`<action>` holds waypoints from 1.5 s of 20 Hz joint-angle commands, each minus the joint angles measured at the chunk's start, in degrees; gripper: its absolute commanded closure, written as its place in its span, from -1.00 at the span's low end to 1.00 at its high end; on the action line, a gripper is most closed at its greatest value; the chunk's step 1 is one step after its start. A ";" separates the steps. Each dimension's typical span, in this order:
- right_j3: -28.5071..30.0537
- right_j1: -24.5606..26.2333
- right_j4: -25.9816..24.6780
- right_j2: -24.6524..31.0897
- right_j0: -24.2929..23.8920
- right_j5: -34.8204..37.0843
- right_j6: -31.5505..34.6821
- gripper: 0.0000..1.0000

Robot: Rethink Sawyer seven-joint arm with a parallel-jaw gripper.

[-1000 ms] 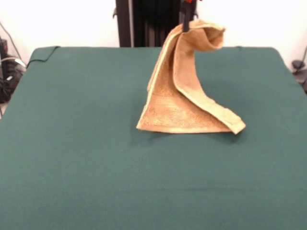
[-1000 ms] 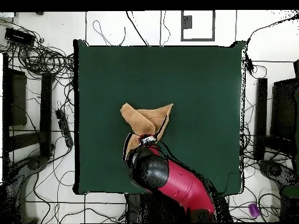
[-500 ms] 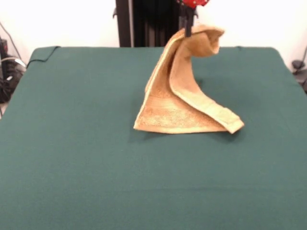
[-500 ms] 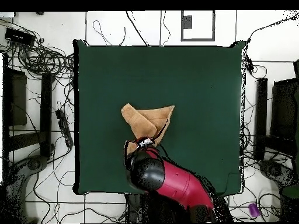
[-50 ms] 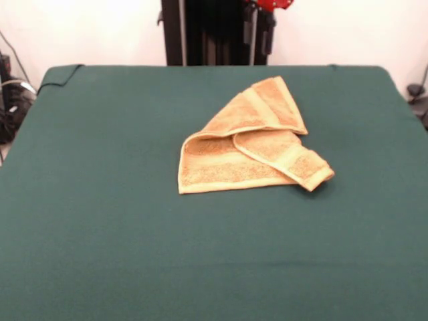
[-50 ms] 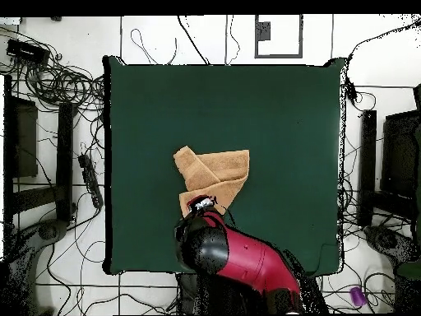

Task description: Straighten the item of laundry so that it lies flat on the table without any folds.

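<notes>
My gripper [image 5: 258, 41] hangs up at the twelve o'clock edge of the front view, two dark fingers [image 5: 268, 40] showing side by side with a slim gap between them, apart and holding nothing! Nothing touches them; the towel [image 5: 251, 142] lies well below on the table [image 5: 100, 221], clear of my tips.

And there it is, the orange-tan towel, down on the green cloth a little toward the three o'clock side of centre in the front view. It is not flat! One broad panel lies at its seven o'clock side, a second layer folds over it toward twelve o'clock, and a narrow band-edged flap runs out to a point at four o'clock. Paler woven bands show along the folded edges.

From overhead, my red and black arm [image 6: 247, 263] comes in from six o'clock, and my gripper [image 6: 200, 202] sits right over the towel's [image 6: 215, 173] six o'clock corner. The towel spreads from there toward twelve o'clock, a folded strip jutting to ten o'clock. The table's [image 6: 279, 107] green cloth lies open all round it.
</notes>
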 commanded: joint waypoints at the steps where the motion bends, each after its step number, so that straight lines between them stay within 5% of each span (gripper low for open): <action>1: 2.34 3.59 -2.40 7.23 -0.52 -3.33 2.57 -1.00; 8: 1.74 3.85 -3.79 7.39 -1.32 -4.05 2.06 -1.00; 30: -7.86 20.91 -0.15 0.27 5.79 -12.97 8.16 -1.00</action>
